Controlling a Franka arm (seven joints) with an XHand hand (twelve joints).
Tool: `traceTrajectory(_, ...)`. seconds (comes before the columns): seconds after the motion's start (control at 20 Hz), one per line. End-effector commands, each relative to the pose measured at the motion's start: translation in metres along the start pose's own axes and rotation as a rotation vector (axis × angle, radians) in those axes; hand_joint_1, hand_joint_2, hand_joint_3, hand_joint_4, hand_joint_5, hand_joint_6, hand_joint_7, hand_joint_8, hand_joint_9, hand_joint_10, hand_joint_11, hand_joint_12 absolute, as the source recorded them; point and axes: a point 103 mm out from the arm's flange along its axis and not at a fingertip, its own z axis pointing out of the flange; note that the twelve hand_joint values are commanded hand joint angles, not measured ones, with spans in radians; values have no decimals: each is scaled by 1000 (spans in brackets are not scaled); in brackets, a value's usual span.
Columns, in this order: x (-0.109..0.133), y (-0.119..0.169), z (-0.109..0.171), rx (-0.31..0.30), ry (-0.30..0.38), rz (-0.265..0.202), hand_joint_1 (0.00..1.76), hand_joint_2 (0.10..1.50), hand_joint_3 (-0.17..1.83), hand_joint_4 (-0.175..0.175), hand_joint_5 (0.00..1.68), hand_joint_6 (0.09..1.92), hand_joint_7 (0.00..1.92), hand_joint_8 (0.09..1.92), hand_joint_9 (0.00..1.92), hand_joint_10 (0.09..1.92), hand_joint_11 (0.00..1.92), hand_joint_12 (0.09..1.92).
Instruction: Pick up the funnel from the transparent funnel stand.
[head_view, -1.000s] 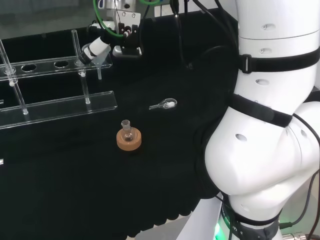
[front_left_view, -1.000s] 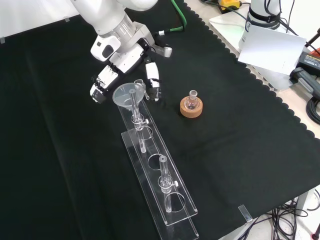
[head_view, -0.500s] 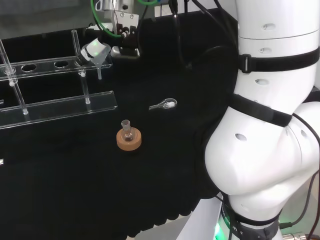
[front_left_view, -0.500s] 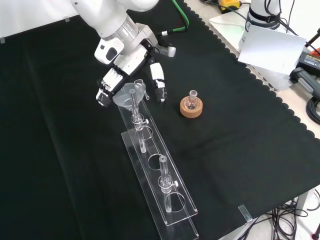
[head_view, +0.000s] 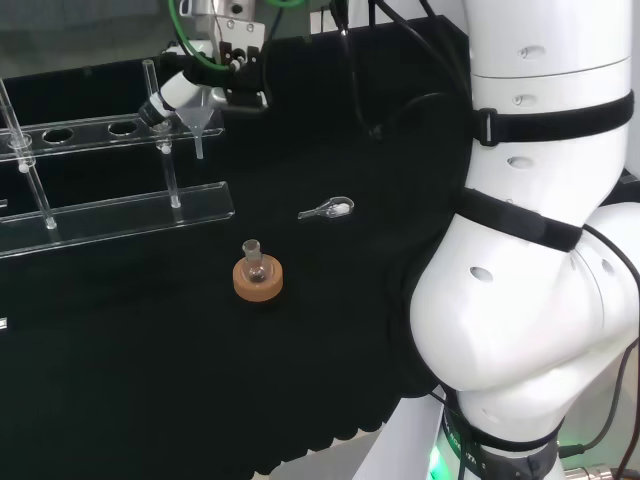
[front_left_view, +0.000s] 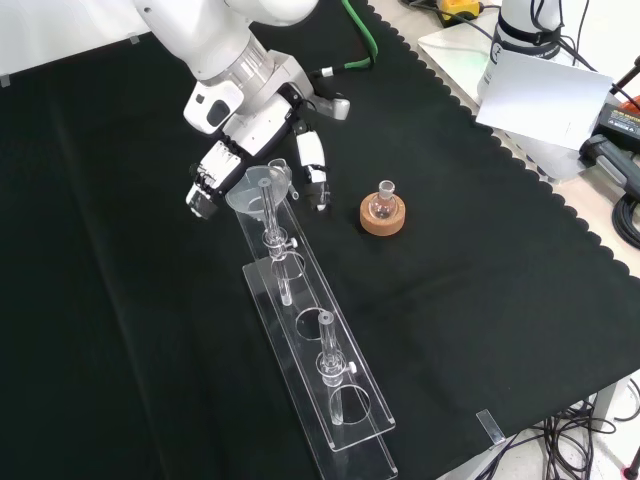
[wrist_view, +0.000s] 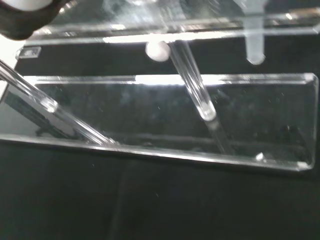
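The clear funnel (front_left_view: 256, 186) sits in the end hole of the transparent stand (front_left_view: 340, 395), stem pointing down. My hand (front_left_view: 256, 118) hovers over it, open. Its fingers (front_left_view: 205, 176) hang to the funnel's left in the front view and the thumb (front_left_view: 314, 168) to its right, so the bowl lies between them. In the head view the funnel (head_view: 201, 124) sits at the right end of the stand's top shelf (head_view: 90, 130), with a finger (head_view: 166, 97) just left of its rim. The wrist view has the stand's base plate (wrist_view: 160, 120) and the funnel's stem tip (wrist_view: 255, 47).
A cork ring (front_left_view: 383, 217) holding a small round flask stands right of the stand in the front view and is nearer in the head view (head_view: 258, 280). A small clear scoop (head_view: 328, 208) lies on the cloth. Upright rods (front_left_view: 325, 345) rise from the stand.
The hand has shifted a little around the funnel, its fingers moving left in the head view. The funnel stays in the stand.
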Motion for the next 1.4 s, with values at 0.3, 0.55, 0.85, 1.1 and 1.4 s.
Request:
traceTrajectory(0.3,-13,-6,3,38,-11,10,639,681,10,-45,0,87,0,87,11,87,0,620)
traceTrajectory(0.55,-13,0,4,53,-16,21,641,683,8,-52,0,87,119,100,147,217,0,965)
traceTrajectory(0.85,29,15,13,69,-48,33,642,683,7,-48,0,87,58,422,3,686,0,1042)
traceTrajectory(1.1,-15,-1,3,53,-40,34,640,688,9,-48,0,87,93,548,26,761,0,1083)
traceTrajectory(1.4,20,11,8,44,-53,44,645,693,13,-48,0,87,98,576,42,777,0,1122)
